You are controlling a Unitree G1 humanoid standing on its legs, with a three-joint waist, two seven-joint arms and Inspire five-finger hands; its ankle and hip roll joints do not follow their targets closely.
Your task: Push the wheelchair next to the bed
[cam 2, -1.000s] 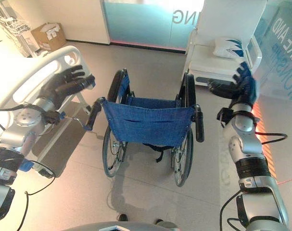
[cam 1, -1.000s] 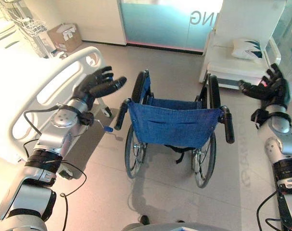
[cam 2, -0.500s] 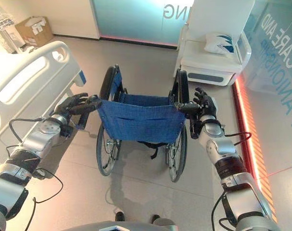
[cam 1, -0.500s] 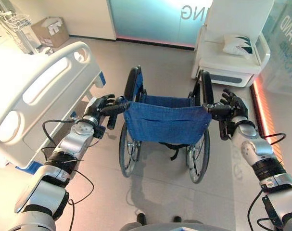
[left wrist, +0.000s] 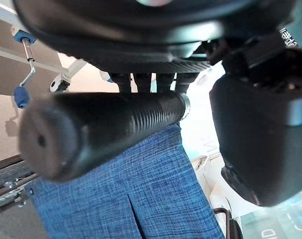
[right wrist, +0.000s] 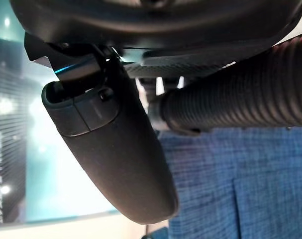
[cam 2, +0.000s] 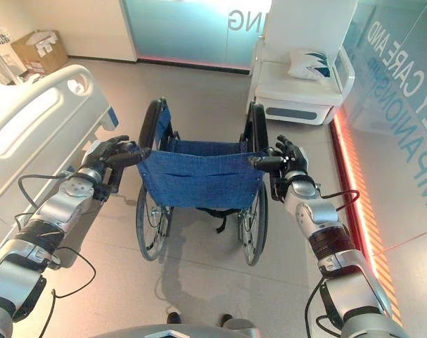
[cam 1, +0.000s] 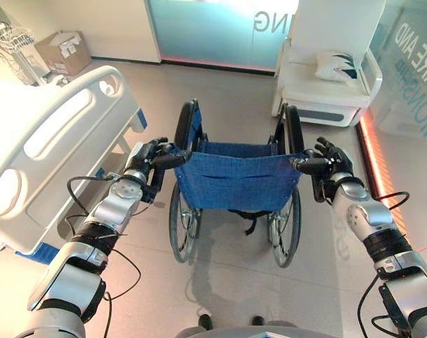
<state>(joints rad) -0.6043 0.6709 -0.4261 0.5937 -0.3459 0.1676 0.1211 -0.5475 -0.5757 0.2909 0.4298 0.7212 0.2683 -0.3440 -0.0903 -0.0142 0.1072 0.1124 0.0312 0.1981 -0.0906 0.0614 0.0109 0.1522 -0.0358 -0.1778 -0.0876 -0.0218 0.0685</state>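
Wheelchair (cam 1: 234,184) stands on the floor just right of the bed (cam 1: 41,151), a narrow gap between them, backrest toward the robot. Left hand (cam 1: 148,159) at the left push handle (left wrist: 103,129), fingers relaxed over it, not wrapped. Right hand (cam 1: 330,160) same on the right push handle (right wrist: 240,107). White armchair (cam 1: 329,77) beyond the wheelchair.

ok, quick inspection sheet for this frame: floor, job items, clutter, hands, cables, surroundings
Surface: grey tiled floor, bare around the wheels.
Job's things: wheelchair upright, blue fabric back toward the robot; bed on its left, apart from it.
Clutter: cardboard box by the far wall.
Hands: left hand at the left push handle; right hand at the right push handle; grip not confirmable.
Cables: nothing seen besides the robot's own.
Surroundings: white armchair with cushion, glass partition.
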